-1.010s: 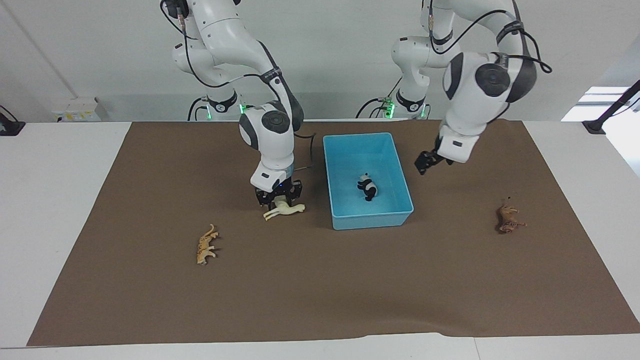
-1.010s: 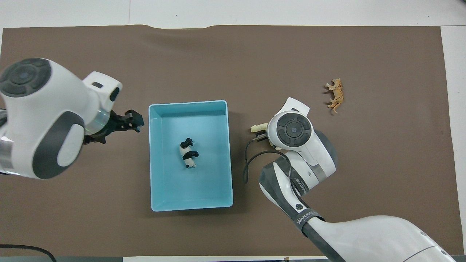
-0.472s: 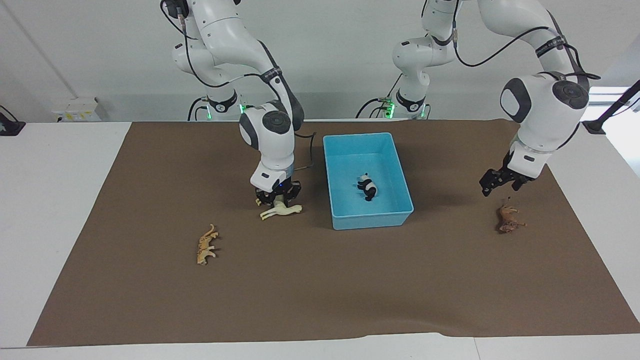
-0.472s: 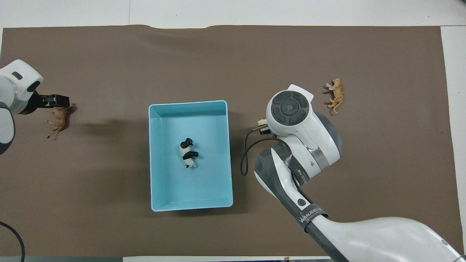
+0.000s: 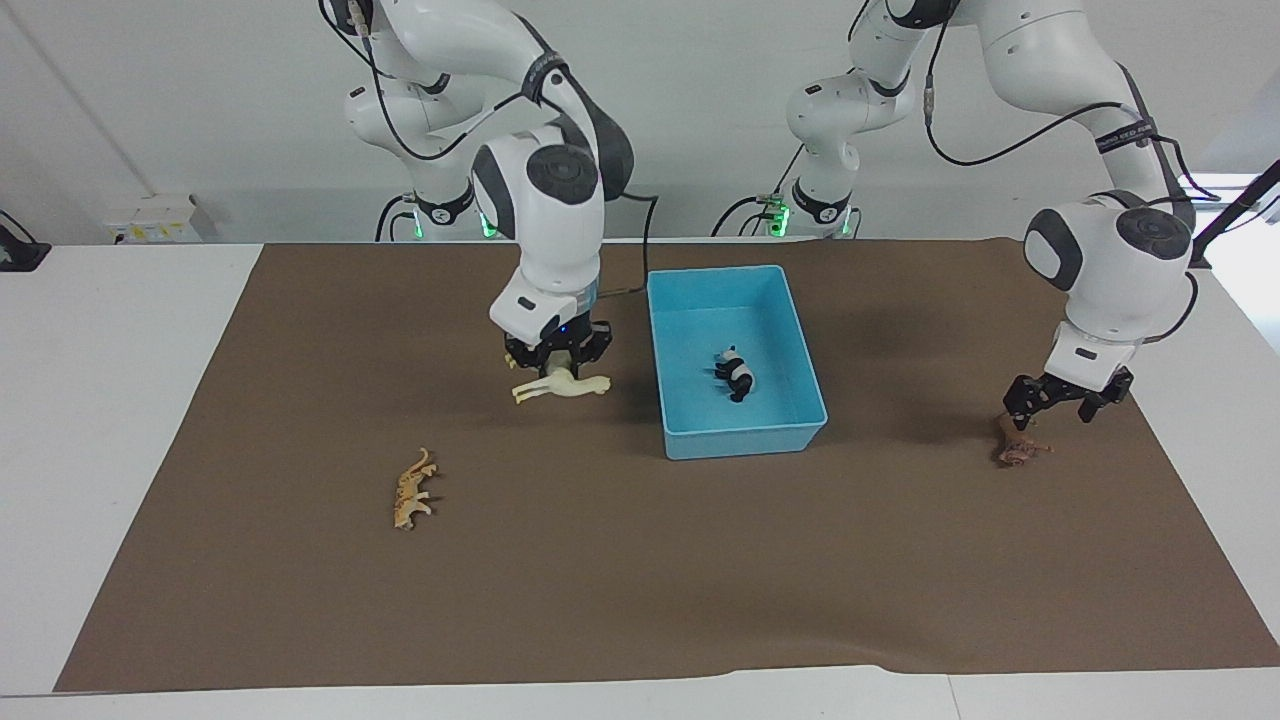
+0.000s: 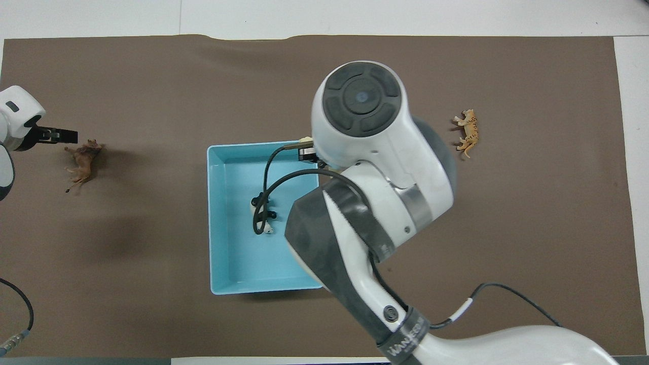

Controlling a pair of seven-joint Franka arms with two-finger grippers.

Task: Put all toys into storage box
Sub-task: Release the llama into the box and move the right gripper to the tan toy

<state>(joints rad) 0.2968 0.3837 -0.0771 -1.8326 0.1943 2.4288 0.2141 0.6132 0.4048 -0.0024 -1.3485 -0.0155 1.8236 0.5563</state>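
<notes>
The right gripper (image 5: 556,362) is clamped on the cream llama (image 5: 560,387), which hangs off the brown mat (image 5: 640,580) just beside the storage box (image 5: 740,438), on its right-arm side. The panda (image 5: 737,375) lies inside the box. Well away from the box, toward the left arm's end, the left gripper (image 5: 1062,398) stands with fingers spread wide and empty, right above the brown toy (image 5: 1018,446). The spotted cat (image 5: 413,488) lies on the mat farther from the robots than the box.
</notes>
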